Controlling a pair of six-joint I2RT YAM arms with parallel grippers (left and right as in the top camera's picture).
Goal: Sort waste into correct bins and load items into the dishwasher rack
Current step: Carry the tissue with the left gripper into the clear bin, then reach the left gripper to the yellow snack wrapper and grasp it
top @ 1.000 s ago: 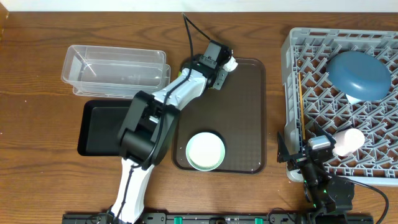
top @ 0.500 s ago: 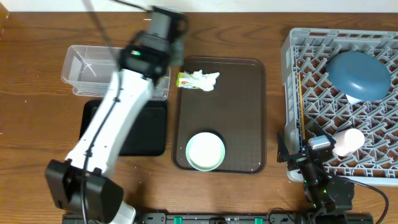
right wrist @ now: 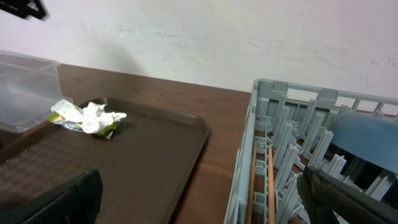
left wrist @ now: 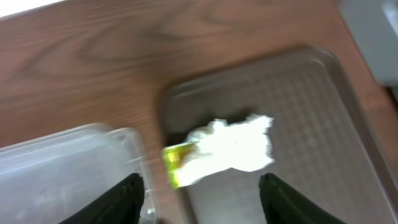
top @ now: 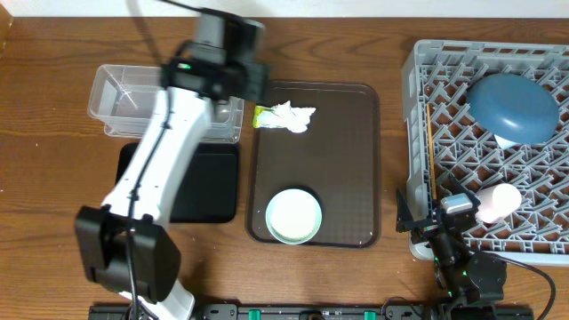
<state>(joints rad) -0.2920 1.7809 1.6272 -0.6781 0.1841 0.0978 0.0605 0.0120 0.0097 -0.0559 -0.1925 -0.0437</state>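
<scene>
A crumpled white tissue (top: pixel 292 116) and a yellow-green wrapper (top: pixel 264 116) lie together at the back left of the brown tray (top: pixel 347 160). They also show in the left wrist view as tissue (left wrist: pixel 236 146) and wrapper (left wrist: pixel 176 163). My left gripper (top: pixel 244 84) (left wrist: pixel 202 199) is open and empty, above the right end of the clear tub (top: pixel 151 98). The pale green-rimmed bowl (top: pixel 293 215) sits at the tray's front. The grey rack (top: pixel 418 107) holds the blue dish (top: pixel 513 107), chopsticks (top: pixel 431 147) and a small pinkish cup (top: pixel 498 200). My right gripper (top: pixel 427 218) (right wrist: pixel 205 205) is open beside the rack.
The black tray (top: pixel 142 187) lies in front of the clear tub, partly under my left arm. In the right wrist view the tissue (right wrist: pixel 93 115) lies far off on the brown tray (right wrist: pixel 155 155), and the rack wall (right wrist: pixel 249 168) with the chopsticks (right wrist: pixel 270 180) is close by.
My left gripper, which held the tissue over the tray's back, has swung left toward the clear tub. Tissue and wrapper now lie free on the tray. The right arm has not moved.
</scene>
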